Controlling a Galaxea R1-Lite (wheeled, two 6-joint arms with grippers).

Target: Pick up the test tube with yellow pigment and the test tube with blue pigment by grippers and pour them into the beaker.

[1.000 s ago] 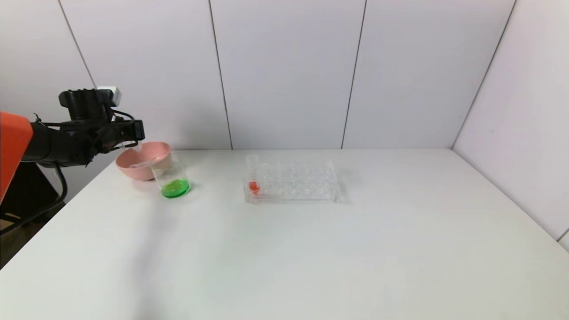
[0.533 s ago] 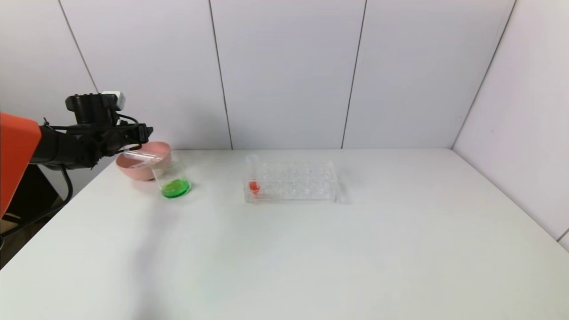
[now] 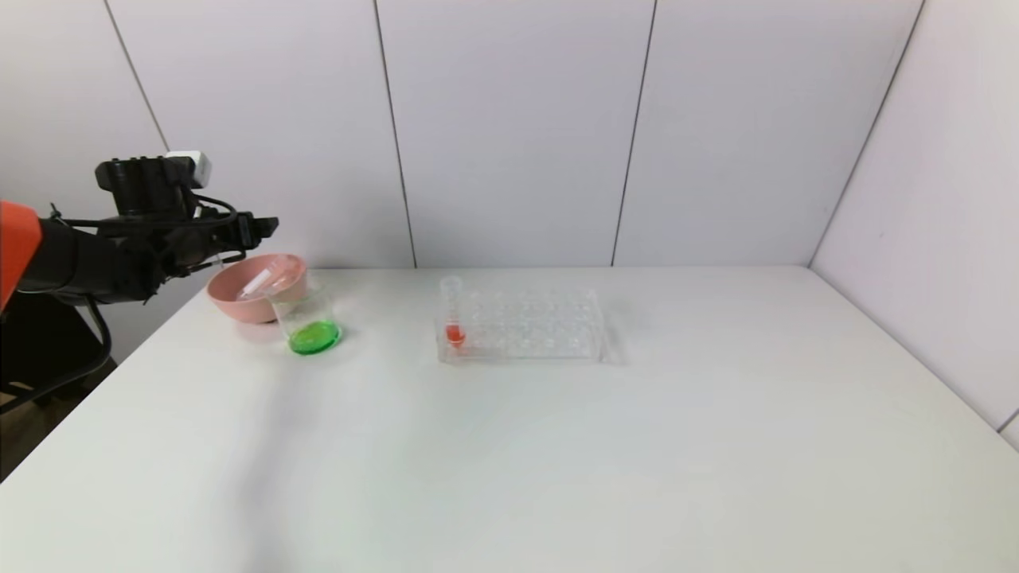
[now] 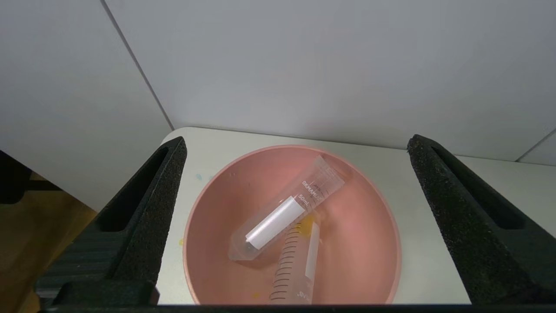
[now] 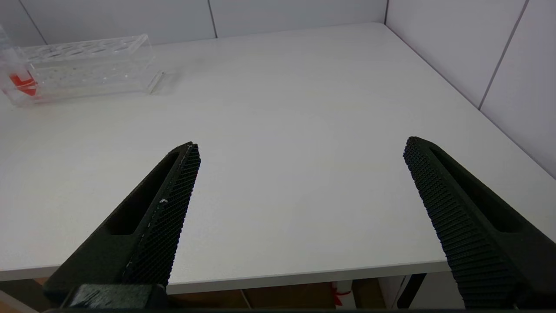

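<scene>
A: Head view first. Where is the left gripper [image 3: 259, 225]?

B: It hangs in the air above the pink bowl [image 3: 239, 306] at the far left of the white table [image 3: 557, 446]. Its fingers are spread wide and grasp nothing.

A: And the left wrist view?

B: The same gripper [image 4: 295, 148] looks at a slant into the bowl [image 4: 369, 230], with 1 black finger [image 4: 152, 191] on each side of it. 2 clear tubes lie inside, crossed and touching. The upper tube [image 4: 286, 208] lies aslant with a white label strip and printed marks. The lower tube [image 4: 299, 261] lies partly under it, and a small yellow smear shows where they meet. Which one held the blue pigment I cannot tell, since both look drained.

A: The beaker?

B: The beaker [image 3: 306, 318] stands upright just in front of the bowl, touching or nearly touching it, with green liquid at the bottom.

A: Anything else on the table?

B: A clear tube rack [image 3: 521, 326] sits near the middle, well apart from the beaker. 1 tube with red-orange liquid [image 3: 454, 314] stands upright at its left end.

A: The right gripper [image 5: 299, 174]?

B: It shows only in the right wrist view, over the near right part of the table, fingers released and wide apart, holding nothing. The rack [image 5: 82, 65] lies far off from it.
</scene>
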